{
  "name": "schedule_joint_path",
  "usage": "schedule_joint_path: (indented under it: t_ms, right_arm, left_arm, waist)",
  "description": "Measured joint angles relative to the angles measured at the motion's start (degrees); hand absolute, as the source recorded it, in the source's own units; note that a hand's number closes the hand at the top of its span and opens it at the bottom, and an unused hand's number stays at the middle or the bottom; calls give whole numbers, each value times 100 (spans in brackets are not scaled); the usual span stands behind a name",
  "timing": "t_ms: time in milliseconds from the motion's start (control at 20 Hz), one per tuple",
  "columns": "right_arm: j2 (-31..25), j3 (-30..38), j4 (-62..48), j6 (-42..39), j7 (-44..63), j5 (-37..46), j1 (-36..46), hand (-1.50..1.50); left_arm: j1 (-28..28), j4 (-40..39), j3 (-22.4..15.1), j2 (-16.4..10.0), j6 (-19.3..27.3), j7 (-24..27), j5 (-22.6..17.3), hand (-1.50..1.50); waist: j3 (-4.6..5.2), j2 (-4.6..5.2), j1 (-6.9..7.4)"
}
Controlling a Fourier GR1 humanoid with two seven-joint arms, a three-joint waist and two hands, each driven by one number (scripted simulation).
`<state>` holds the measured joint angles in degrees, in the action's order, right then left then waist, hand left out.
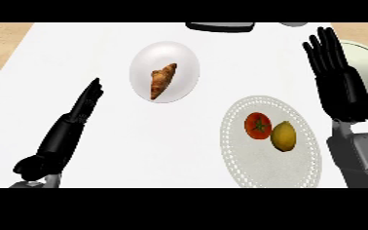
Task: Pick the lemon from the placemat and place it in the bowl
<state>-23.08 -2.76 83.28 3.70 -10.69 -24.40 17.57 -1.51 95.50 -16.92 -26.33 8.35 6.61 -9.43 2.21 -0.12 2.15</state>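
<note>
Lemon (283, 136): found lying on the placemat (253, 168), just beside a tomato (257, 125) on its left.
Around: a plate (181, 58) with a croissant (162, 80) is seen at the table's (108, 44) middle; a pale rim (357, 52) is partly hidden behind the right hand.
In the way: nothing is laid over the lemon.
Right hand (340, 90): held upright by the right edge, fingers (323, 48) straight and slightly spread.
Left hand (68, 124): seen edge-on at lower left, fingers straight and together, nothing held.
</note>
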Motion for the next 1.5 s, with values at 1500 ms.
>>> schedule_joint_path:
  t_ms: [1500]
  right_arm:
    - [-2068, -1081, -691, 1181, 6173, 1945, -1122, -150]
  left_arm:
    - [-481, -286, 1307, 380, -309, -556, -1780, 0]
  waist:
    - [-174, 35, -45]
